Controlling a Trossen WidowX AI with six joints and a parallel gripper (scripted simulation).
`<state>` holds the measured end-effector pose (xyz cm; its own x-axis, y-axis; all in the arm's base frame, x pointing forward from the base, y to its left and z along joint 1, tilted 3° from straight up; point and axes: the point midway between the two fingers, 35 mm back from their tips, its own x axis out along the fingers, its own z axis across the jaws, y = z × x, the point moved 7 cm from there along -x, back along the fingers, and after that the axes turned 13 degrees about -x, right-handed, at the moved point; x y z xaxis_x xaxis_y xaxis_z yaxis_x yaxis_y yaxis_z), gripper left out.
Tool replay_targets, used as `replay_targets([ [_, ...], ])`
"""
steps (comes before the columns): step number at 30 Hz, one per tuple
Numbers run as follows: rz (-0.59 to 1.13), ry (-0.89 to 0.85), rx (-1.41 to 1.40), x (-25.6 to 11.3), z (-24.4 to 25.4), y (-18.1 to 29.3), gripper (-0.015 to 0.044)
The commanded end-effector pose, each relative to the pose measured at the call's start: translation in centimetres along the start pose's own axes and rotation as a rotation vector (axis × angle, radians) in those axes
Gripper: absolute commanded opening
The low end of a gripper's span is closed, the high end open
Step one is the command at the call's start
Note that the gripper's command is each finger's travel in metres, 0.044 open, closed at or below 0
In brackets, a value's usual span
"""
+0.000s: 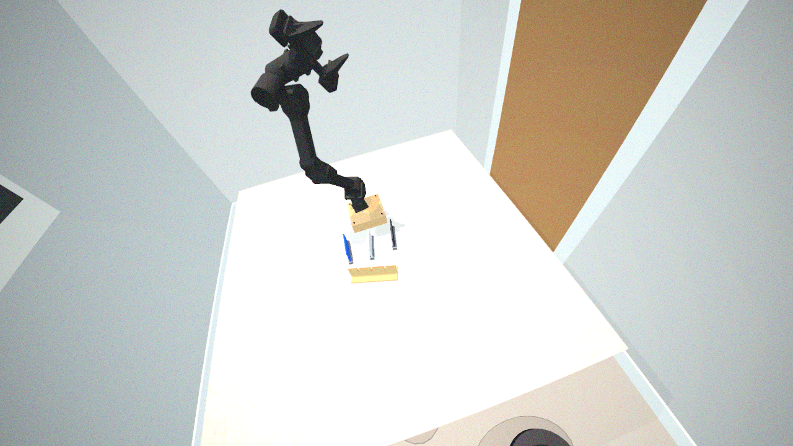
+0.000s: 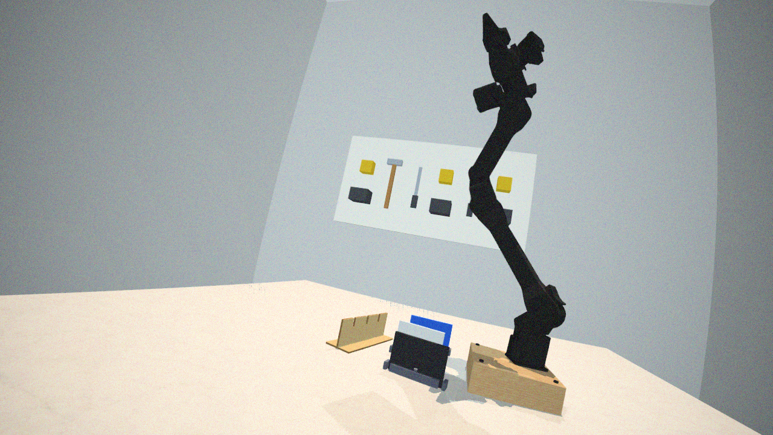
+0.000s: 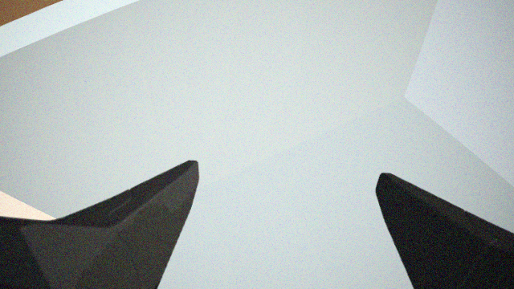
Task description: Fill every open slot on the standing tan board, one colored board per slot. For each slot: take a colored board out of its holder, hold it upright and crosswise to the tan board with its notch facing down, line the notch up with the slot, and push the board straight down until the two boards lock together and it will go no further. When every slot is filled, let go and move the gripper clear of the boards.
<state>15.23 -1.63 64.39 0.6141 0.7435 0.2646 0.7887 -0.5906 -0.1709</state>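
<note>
"Two dark fingers are the nearest thing in the wrist view, and the gripper (image 1: 335,38) (image 2: 509,24) (image 3: 287,176) stands wide, with nothing between its tips. Do you see some board there?"

"No, only walls, a bit of the door side and a pale corner at the left. From this view alone I cannot tell where the boards are."

"And in the top view?"

"The blue board (image 1: 346,248) (image 2: 432,323), the white board (image 1: 371,244) (image 2: 421,331) and the black board (image 1: 392,231) (image 2: 418,354) stand between the wooden block (image 1: 370,224) (image 2: 513,389) and the tan board (image 1: 374,271) (image 2: 363,328). Their long sides run crosswise to the tan board, so I think they need little turning. Seen so steeply, they are only thin strips."

"What does the exterior view add?"

"The gripper is high and points upward, while the boards are far below it, toward the tan board's side. I judge that the one arm must fold over and bring its fingers down across a board's thin side."

"Which parts are hidden?"

"The black board covers much of the white one, and both cover the blue. Their notches I cannot make out surely. Three open slots show on the tan board, but their depth is hard to read."
</note>
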Motion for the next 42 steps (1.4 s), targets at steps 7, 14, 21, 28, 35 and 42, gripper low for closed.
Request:
replay_targets([
  [7,0.121,0.102,-0.069,-1.8,-0.4,-4.9,0.0216],
  [14,0.217,0.184,-0.197,-1.7,0.2,-9.4,0.0185],
  [21,0.295,0.209,-0.33,0.6,2.7,-13.1,0.0185],
  [28,0.367,0.175,-0.405,4.3,6.1,-14.2,0.0185],
  [35,0.448,0.112,-0.483,7.7,9.1,-12.9,0.0185],
  [42,0.52,-0.003,-0.507,10.5,12.5,-10.1,0.0185],
])
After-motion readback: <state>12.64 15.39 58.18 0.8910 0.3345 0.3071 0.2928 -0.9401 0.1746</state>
